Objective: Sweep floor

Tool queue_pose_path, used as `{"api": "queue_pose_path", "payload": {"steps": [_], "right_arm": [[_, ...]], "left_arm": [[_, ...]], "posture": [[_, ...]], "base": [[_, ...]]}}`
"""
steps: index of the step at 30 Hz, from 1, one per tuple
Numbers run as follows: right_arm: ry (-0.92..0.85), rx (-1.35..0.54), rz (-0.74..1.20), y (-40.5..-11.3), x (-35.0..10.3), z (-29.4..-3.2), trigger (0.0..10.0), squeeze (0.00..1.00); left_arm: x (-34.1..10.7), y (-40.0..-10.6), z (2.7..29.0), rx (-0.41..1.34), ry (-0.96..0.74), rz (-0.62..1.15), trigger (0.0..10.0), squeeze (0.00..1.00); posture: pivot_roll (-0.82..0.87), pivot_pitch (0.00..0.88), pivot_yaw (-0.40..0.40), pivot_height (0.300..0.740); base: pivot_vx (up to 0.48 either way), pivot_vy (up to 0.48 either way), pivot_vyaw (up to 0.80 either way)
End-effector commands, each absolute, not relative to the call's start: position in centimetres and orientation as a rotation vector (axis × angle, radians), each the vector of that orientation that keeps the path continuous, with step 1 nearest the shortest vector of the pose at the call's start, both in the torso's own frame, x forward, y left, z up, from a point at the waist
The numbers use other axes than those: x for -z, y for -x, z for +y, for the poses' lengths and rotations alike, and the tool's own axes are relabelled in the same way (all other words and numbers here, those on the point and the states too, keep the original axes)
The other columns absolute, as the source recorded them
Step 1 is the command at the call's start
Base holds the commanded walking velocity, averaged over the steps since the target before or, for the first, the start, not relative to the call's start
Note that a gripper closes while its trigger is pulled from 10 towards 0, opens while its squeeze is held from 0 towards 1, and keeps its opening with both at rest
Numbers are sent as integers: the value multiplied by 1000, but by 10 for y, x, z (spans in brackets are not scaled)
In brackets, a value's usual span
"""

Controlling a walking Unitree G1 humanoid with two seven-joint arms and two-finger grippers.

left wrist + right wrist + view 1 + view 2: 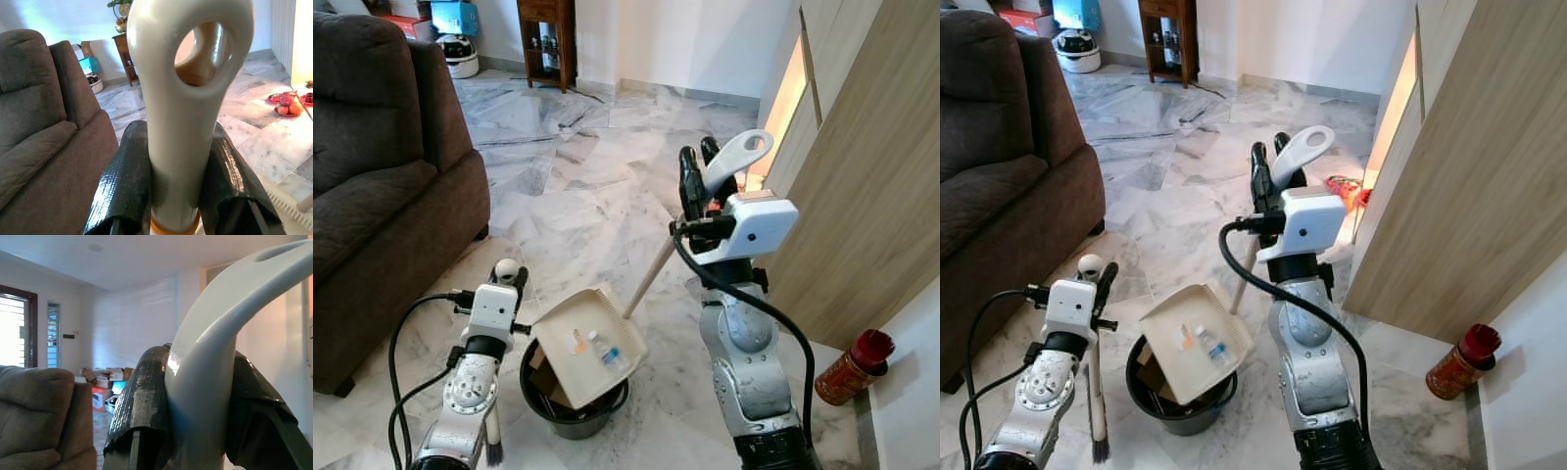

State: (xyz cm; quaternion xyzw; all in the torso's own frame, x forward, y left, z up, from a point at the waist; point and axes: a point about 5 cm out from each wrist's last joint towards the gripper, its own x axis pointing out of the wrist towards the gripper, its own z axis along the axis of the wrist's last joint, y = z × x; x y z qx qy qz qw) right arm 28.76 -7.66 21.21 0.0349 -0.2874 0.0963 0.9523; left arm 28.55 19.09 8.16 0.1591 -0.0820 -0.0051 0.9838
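Note:
A cream dustpan [590,338] hangs tilted over a black bin [536,390] on the marble floor. A small clear bottle [607,352] and an orange scrap lie in the pan. Its long white handle [739,157] rises up and to the right, and my right gripper [700,181] is shut on it just below the loop; the wrist view shows the black fingers [142,396] clamped on the handle [220,333]. My left gripper [509,279] is shut on a cream hand brush [188,98], left of the bin. The brush bristles [1097,446] point down beside the left arm.
A dark brown sofa [382,196] stands on the left. A wooden cabinet panel [871,196] rises close on the right, with a red canister [852,367] at its foot. A wooden side table [548,39] stands at the far wall. Red items [1347,186] lie beside the panel.

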Motion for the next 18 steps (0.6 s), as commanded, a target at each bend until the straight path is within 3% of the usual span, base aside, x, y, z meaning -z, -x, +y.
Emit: {"api": "queue_pose_path", "payload": {"steps": [1, 18], "right_arm": [[-97, -182, -702, -278, -231, -75, 10000, 0], [24, -155, -765, -274, -236, -71, 10000, 0]], "left_arm": [[-89, -287, 188, 20, -326, -211, 10000, 0], [-88, -287, 185, 34, -339, -210, 10000, 0]], "posture": [[66, 0, -36, 740], [66, 0, -42, 740]], "base": [[0, 0, 0], [0, 0, 0]]}}
